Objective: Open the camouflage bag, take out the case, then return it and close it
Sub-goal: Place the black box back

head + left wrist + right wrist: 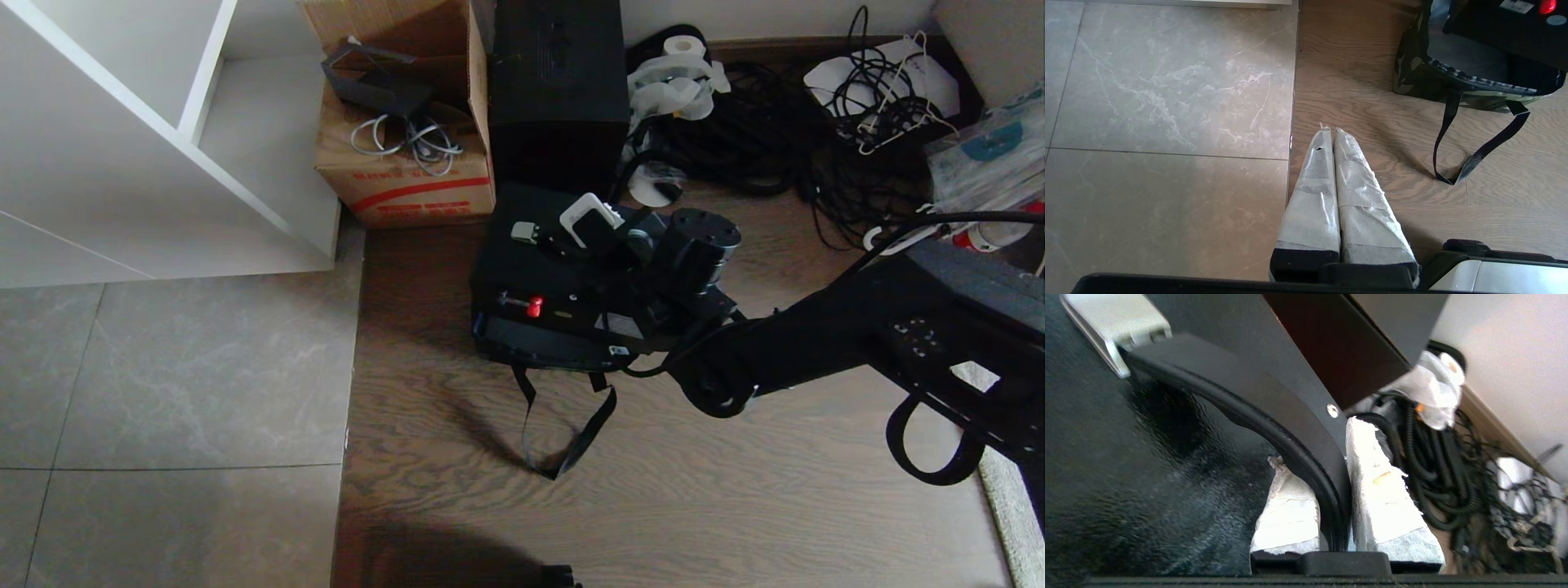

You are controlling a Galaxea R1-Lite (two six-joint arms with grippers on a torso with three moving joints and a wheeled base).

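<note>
The wooden floor (669, 506) carries everything here, with grey tiles to the robot's left and a white shelf unit (122, 139), a cardboard box (404, 175) and a tall black box (559, 90) standing behind the work. The camouflage bag (1412, 69) lies on the wood in front of that tall box, mouth open, grey lining showing and its black strap (563, 441) trailing loose toward the robot. The case (539, 278) sits above the open mouth, its lower part apparently in or just over the bag; how deep it sits cannot be told. The right gripper (1333, 498) is at the case's top, and the wrist view shows its taped fingers (1384, 498) pinched on either side of the case's curved black handle (1274, 428), so the case is held by that handle. Whether the case is going up or down cannot be told from this alone. Either way, the step probably goes best with the case kept level and square to the opening, moved straight along the bag's walls so the soft fabric does not drag or fold in with it. The narrow handle could pivot between the fingers, so a slow, steady motion seems wise, and the loose strap should stay clear of the mouth. The left gripper (1333, 134) is parked well above the floor near the tile edge, fingers pressed together on nothing, well apart from the bag.
</note>
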